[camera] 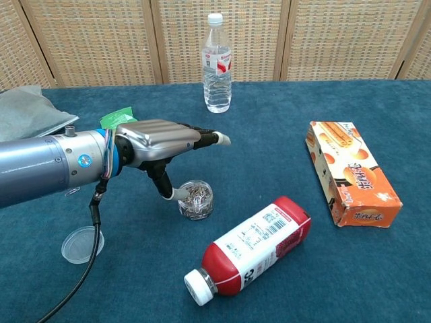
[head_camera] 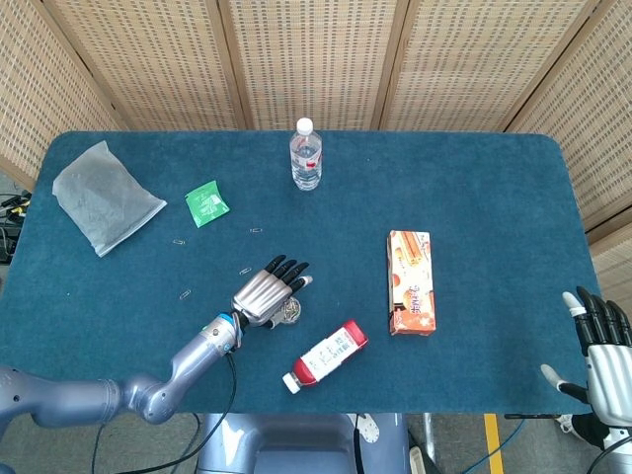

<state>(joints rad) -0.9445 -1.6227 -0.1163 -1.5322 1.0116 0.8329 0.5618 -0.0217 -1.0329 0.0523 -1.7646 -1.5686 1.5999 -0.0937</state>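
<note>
1. Woven cane panels run along the back, and in front of them sits a table covered in dark teal cloth.
2. Left hand hovers palm-down right over a little clear jar of paper clips. Its fingers are stretched out flat and apart above the jar, and the thumb hangs down just beside the jar's left side. Can't tell if the thumb actually touches it. Nothing is gripped.
3. The jar stands upright with no lid on, near the front middle of the table, just left of a red-and-white bottle lying on its side with the cap pointing at the front edge.
4. A clear round lid lies flat by the front left, under the left forearm, well apart from the jar.
5. Right hand is way off past the table's front right corner, fingers spread and released, holding nothing.
6. Other stuff: an upright water bottle at the back middle, an orange cookie box lying flat on the right, a small green packet, a grey plastic bag at the back left, and a few loose paper clips scattered on the cloth.
</note>
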